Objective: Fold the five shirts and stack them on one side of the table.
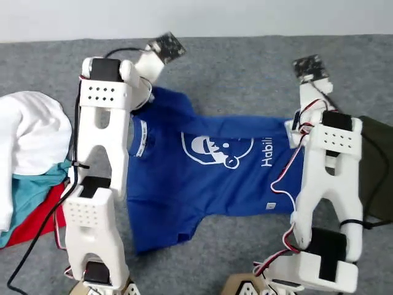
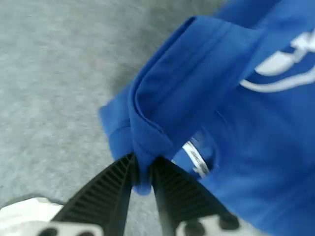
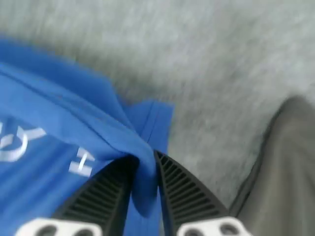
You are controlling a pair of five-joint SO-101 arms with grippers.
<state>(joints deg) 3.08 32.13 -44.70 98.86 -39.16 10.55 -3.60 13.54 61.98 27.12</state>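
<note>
The blue cotton T-shirt (image 1: 202,178) lies in the middle of the grey felt-covered table (image 1: 245,67), with its far edge lifted. Its collar points toward the left arm and its hem toward the right arm.

The left gripper (image 2: 141,172) is closed on a bunched fold of blue cloth at the far shoulder, close to the collar. The right gripper (image 3: 145,172) is closed on the far corner of the hem. Each pinch holds only a thin piece of cloth.

I judge that the step in hand is the first lengthwise fold. To do it well, both arms should lift to the same height and keep the held edge stretched between them. Then they should carry this edge toward the near side together, so that the fold line becomes straight. If one arm goes faster, the shirt will probably twist, and a strong pull could slip the cloth out of the fingers.

The chest carries a white printed figure (image 1: 216,150) with white letters beside it, toward the hem. A white neck label (image 2: 194,156) sits inside the collar, and its print is too small to read. A small white tag (image 1: 270,206) is at the hem.

A white shirt (image 1: 31,135), a teal shirt (image 1: 31,184) and a red shirt (image 1: 31,224) lie heaped beside the left arm. A dark olive shirt (image 1: 377,172) lies beside the right arm.
</note>
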